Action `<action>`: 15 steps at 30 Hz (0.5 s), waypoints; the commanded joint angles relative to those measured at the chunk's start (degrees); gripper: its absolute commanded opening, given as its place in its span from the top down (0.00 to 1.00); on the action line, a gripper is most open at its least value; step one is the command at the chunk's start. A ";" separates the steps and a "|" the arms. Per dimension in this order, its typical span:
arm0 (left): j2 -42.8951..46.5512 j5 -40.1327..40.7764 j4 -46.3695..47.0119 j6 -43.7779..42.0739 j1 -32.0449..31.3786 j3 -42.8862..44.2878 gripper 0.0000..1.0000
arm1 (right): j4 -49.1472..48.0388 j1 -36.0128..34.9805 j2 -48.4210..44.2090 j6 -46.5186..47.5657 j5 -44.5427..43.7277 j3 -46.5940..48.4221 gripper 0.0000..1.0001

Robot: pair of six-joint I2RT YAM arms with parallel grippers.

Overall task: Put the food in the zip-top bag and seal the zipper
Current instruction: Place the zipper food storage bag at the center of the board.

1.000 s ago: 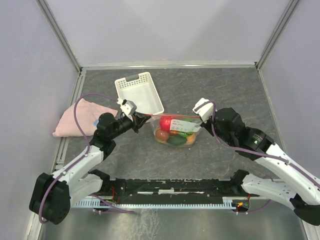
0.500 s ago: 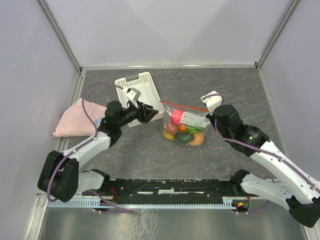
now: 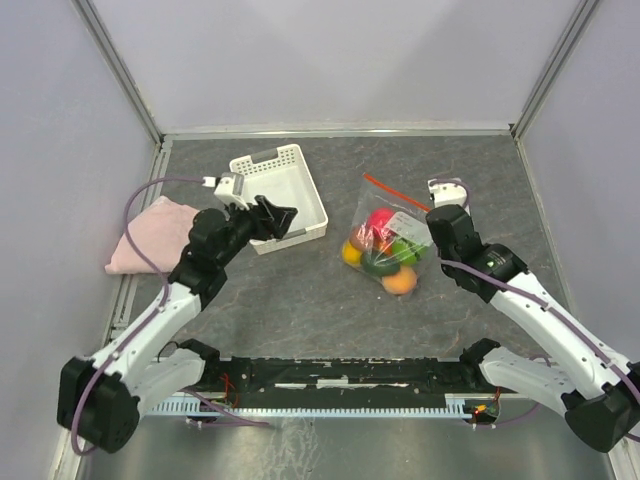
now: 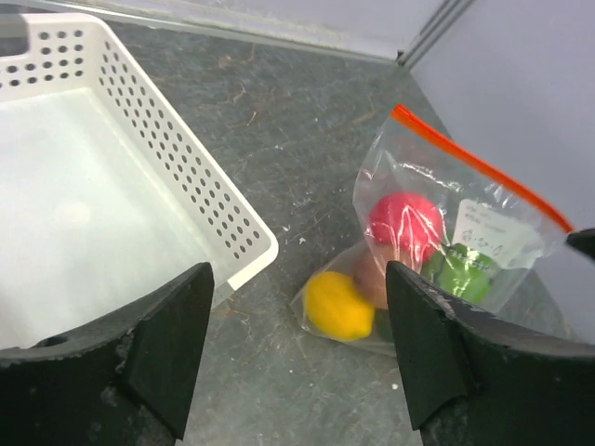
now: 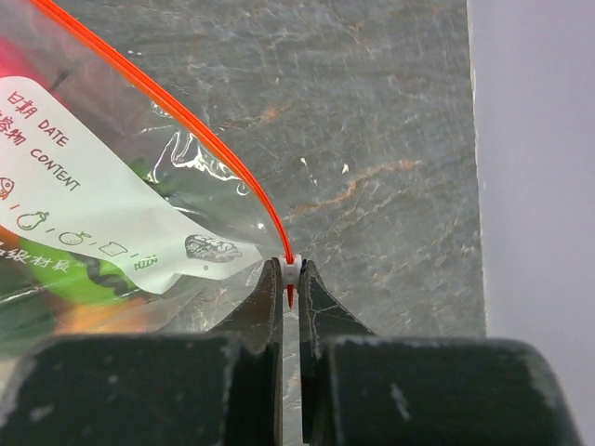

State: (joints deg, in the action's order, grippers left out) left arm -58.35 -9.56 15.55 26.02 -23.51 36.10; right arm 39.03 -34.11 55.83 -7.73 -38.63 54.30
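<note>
The zip-top bag point(image 3: 385, 245) lies right of centre with the food inside: a red-pink piece point(image 3: 381, 222), a yellow one point(image 3: 352, 252), a green one point(image 3: 405, 250) and an orange one point(image 3: 400, 282). The zipper point(image 3: 395, 192) runs along the bag's far edge. My right gripper point(image 3: 435, 208) is shut on the white slider point(image 5: 292, 269) at the right end of the zipper point(image 5: 186, 121). My left gripper point(image 3: 283, 216) stands open and empty by the basket's near right corner, apart from the bag point(image 4: 446, 232). Its fingers point(image 4: 167, 353) frame the yellow piece point(image 4: 339, 304).
A white perforated basket point(image 3: 265, 157) stands empty at the far left of centre, seen also as the basket point(image 4: 223, 232) in the left wrist view. A pink cloth point(image 3: 150, 235) lies by the left wall. Walls enclose the table on three sides.
My left gripper has let go of the bag's mouth, opened and drawn back left to the basket. My right gripper has carried the bag to the right and farther away.
</note>
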 commanded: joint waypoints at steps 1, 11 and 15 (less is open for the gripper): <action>10.22 7.19 -9.05 8.26 -0.07 -0.70 0.17 | -0.93 0.56 -0.01 -11.30 -6.80 -3.88 0.94; 32.04 18.29 -32.47 2.82 -0.15 2.72 0.01 | -5.68 2.02 -0.24 -24.01 -14.81 -13.54 0.93; 39.77 19.43 -33.83 -2.26 -0.15 1.13 0.00 | -6.99 2.57 -0.56 -26.40 -15.84 -15.71 0.89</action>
State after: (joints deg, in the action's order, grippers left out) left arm -23.92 5.43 -13.43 30.04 -23.59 36.40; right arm 35.53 -32.10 56.29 -28.71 -49.30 39.66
